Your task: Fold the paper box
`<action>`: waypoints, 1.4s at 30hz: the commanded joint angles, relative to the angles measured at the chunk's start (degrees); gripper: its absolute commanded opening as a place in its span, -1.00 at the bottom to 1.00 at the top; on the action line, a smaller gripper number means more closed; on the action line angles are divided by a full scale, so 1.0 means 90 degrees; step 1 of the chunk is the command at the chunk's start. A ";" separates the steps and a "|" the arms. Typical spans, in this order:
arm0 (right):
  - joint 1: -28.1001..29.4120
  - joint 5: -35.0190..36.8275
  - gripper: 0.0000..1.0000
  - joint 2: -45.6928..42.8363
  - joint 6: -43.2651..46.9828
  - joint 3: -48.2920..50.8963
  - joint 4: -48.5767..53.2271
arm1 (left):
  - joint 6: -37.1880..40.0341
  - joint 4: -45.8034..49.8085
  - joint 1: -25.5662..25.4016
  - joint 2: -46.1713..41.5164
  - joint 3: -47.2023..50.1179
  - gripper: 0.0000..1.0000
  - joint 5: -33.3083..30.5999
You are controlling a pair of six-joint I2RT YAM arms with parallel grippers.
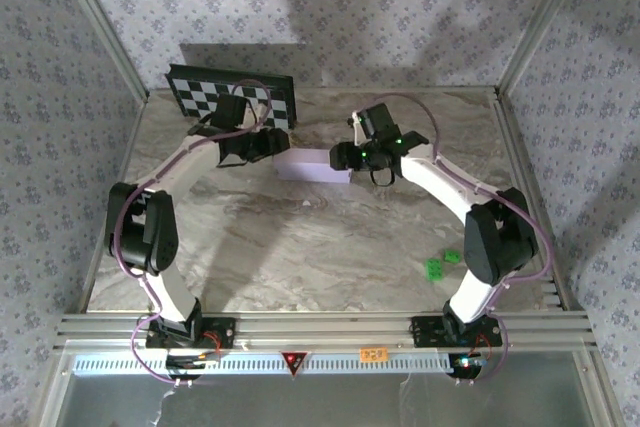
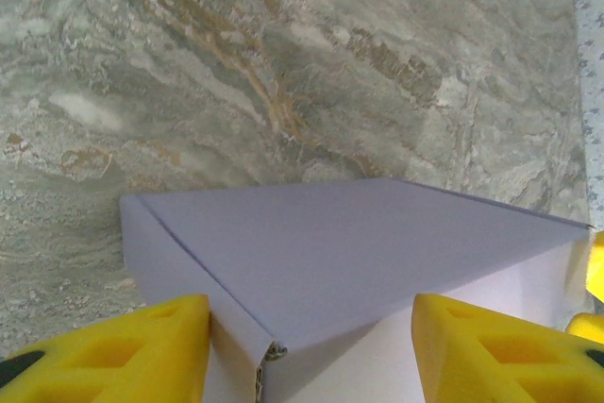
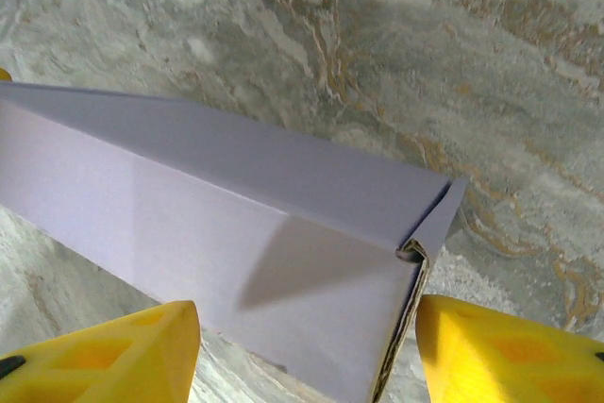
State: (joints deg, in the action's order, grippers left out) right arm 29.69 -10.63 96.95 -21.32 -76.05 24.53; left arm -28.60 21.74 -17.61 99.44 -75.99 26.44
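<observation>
Where the marble table [image 1: 300, 237] reaches toward the back wall, in the upper middle of the overhead frame, the paper box [image 1: 318, 166] stands with its sides up, a small pale-lavender rectangle. The left gripper [image 1: 272, 144] sits at the box's left end and the right gripper [image 1: 342, 157] at its right end, so the 2 arms curve in from either side of the frame. In the left wrist view the box [image 2: 359, 252] fills the lower middle, one corner pointing at the bottom edge, and the left gripper [image 2: 307, 346] is released, its 2 yellow fingers [image 2: 142, 351] spread wide on either side of that corner. In the right wrist view the box [image 3: 236, 233] slants from the upper left to the lower right, its layered end edge showing, and the right gripper [image 3: 307, 351] is likewise released, its fingers [image 3: 510, 346] set wide around that end. Whether any finger touches the cardboard cannot be told. A checkerboard panel [image 1: 230, 97] leans at the upper left, and 2 small green pieces [image 1: 440, 265] lie at the lower right.
</observation>
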 commanded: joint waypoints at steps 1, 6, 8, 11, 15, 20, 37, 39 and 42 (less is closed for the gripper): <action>0.0273 -0.0256 0.28 -0.0283 -0.0004 0.0319 -0.0072 | -0.0016 -0.0352 -0.0124 -0.0318 0.0510 0.15 0.0670; 0.0440 -0.0531 0.30 -0.0535 -0.0531 0.1075 -0.0240 | -0.0145 -0.0480 -0.0124 -0.0710 0.1438 0.17 0.0599; 0.0506 -0.0663 0.30 -0.0557 -0.0701 0.1313 -0.0328 | -0.0231 -0.0600 -0.0124 -0.0790 0.1769 0.18 0.0598; 0.0601 -0.0713 0.32 -0.0557 -0.0870 0.1657 -0.0436 | -0.0361 -0.0839 -0.0119 -0.0899 0.2268 0.17 0.0578; 0.0563 -0.0762 0.36 -0.0539 -0.1028 0.1969 -0.0537 | -0.0377 -0.0941 -0.0107 -0.0980 0.2582 0.18 0.0433; 0.0255 -0.0879 0.38 -0.0418 -0.0984 0.1899 -0.0501 | -0.0213 -0.0766 -0.0090 -0.0952 0.2424 0.18 0.0165; -0.0278 -0.1649 0.28 0.1082 -0.0628 0.0598 -0.0619 | -0.0160 -0.0959 -0.0026 0.0172 0.1581 0.02 0.0641; -0.0200 -0.1653 0.25 0.1173 -0.0676 0.0505 -0.0698 | -0.0198 -0.1046 -0.0026 0.0249 0.1583 -0.02 0.0685; -0.0066 -0.1706 0.22 0.1324 -0.0758 0.0323 -0.0762 | -0.0211 -0.1108 -0.0009 0.0270 0.1578 -0.06 0.0652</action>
State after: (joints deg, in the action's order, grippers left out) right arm 27.24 -22.70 107.37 -27.64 -70.67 19.22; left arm -30.48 12.60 -17.34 100.33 -60.62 30.44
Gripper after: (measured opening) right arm 0.611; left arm 0.474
